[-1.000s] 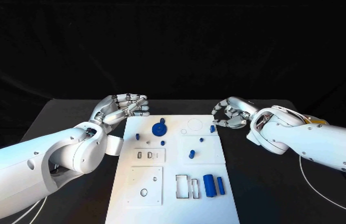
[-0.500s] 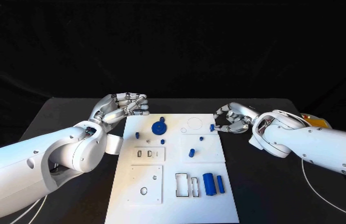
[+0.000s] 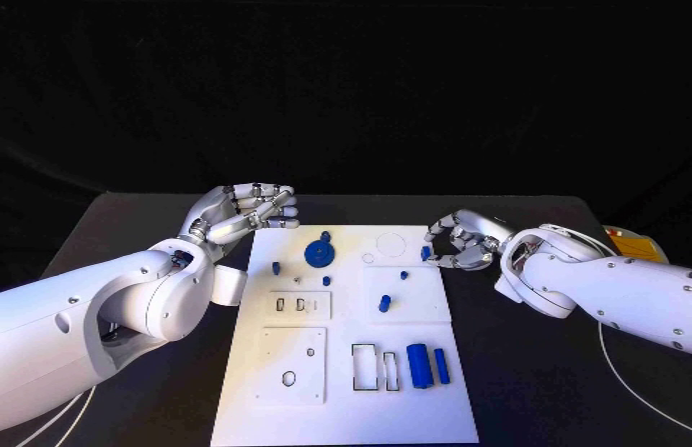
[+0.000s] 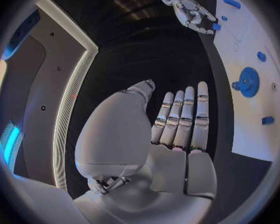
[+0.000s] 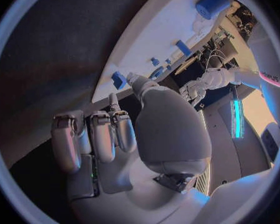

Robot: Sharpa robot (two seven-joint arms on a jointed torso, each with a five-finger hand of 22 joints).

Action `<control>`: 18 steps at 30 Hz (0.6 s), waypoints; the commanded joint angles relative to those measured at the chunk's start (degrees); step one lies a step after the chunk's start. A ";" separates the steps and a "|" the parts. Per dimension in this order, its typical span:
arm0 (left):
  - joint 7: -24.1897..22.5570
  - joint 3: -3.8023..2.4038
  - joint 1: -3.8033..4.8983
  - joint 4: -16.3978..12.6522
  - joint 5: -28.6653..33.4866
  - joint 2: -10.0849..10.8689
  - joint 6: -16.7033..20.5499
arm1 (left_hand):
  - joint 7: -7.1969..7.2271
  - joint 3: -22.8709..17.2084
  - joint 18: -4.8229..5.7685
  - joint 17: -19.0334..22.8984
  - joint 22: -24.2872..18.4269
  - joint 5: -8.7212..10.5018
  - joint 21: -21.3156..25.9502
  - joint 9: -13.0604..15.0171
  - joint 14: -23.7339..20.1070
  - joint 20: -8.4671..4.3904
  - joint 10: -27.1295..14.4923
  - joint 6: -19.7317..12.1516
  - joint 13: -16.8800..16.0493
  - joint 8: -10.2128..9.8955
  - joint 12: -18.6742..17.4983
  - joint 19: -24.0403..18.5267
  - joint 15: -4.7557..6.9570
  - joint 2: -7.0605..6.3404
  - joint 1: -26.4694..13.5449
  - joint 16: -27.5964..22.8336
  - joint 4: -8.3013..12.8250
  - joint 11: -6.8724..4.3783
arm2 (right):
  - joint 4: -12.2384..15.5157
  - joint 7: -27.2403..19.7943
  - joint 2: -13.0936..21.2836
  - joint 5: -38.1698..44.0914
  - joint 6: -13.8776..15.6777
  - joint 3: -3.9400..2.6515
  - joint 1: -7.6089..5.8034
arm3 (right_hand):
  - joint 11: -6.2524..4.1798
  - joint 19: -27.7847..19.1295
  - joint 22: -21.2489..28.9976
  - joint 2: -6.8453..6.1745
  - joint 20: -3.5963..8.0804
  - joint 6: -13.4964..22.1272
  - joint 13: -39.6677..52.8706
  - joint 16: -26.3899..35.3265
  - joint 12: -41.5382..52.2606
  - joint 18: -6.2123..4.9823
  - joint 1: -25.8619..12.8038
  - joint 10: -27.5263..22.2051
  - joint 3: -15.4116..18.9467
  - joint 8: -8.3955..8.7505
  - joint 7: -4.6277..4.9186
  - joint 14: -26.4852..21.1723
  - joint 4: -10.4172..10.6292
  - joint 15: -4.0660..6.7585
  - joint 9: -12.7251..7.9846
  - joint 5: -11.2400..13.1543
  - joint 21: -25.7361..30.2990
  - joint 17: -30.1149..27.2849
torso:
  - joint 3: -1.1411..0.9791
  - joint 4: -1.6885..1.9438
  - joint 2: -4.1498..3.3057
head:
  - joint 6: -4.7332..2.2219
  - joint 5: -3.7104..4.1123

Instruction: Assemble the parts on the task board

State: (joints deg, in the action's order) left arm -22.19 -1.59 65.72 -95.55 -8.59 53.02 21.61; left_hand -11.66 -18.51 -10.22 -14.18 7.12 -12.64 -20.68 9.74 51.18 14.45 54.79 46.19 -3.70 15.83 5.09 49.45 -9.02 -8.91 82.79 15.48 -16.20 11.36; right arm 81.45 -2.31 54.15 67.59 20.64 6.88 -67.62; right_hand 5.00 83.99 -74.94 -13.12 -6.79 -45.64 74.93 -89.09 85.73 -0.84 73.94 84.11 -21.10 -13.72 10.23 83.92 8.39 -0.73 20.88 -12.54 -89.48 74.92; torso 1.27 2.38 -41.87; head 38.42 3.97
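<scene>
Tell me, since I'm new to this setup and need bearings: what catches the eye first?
The long white task board in the middle of the black table, dotted with small blue parts, notably a round blue gear near its far end. The silver right hand reaches a small blue block at the board's far right edge, while the silver left hand hovers at the far left corner.
</scene>
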 commanded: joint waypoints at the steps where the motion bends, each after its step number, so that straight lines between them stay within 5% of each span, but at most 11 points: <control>1: -0.33 -0.04 0.04 -0.10 0.13 -0.06 -0.94 | -2.42 -0.38 -0.21 -0.06 -0.05 0.28 -0.27 -0.08 -0.24 0.16 -0.15 -0.39 -0.09 -0.25 -0.23 0.27 0.02 -0.29 0.15 -0.29 0.03 -0.01 | -0.29 0.05 -0.39 0.27 -0.13 0.02 0.29 | 0.37 5.47 -14.43 0.75 -0.40 -0.56 10.71 -0.35 -0.03 0.62 0.74 2.23 0.31 0.06 0.01 5.61 -0.03 -0.47 0.21 -0.16 0.12 13.01 | -0.01 0.05 0.04 | 0.06 0.03; 18: -0.26 -0.04 0.04 0.01 0.13 0.02 -0.85 | -2.42 -0.38 -0.21 -0.06 -0.05 0.28 -0.27 -0.08 -0.24 0.16 -0.15 -0.39 -0.09 -0.25 -0.23 0.27 0.02 -0.29 0.15 -0.29 0.03 -0.01 | -1.24 -0.03 -1.56 0.13 0.18 0.02 0.89 | -0.31 5.81 -14.83 3.06 0.00 -5.02 11.64 -0.43 0.93 0.75 2.02 3.08 -0.92 -0.76 -0.78 5.67 -0.38 0.13 1.05 1.02 -0.28 13.27 | -0.02 0.01 0.08 | 0.56 -0.21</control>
State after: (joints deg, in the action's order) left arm -22.14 -1.59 65.72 -95.46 -8.59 53.08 21.60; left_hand -11.66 -18.51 -10.22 -14.17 7.12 -12.64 -20.68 9.74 51.18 14.45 54.79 46.19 -3.70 15.83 5.09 49.45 -9.02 -8.91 82.79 15.48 -16.20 11.36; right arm 80.23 -2.25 52.67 67.57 20.83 6.89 -66.80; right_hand 4.99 83.99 -74.93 -10.48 -6.79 -50.34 74.92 -89.31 86.33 -0.83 76.08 84.10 -21.65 -14.17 9.40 83.92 8.08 -0.73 21.89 -11.72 -89.48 74.92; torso 1.25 2.38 -41.81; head 38.89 3.73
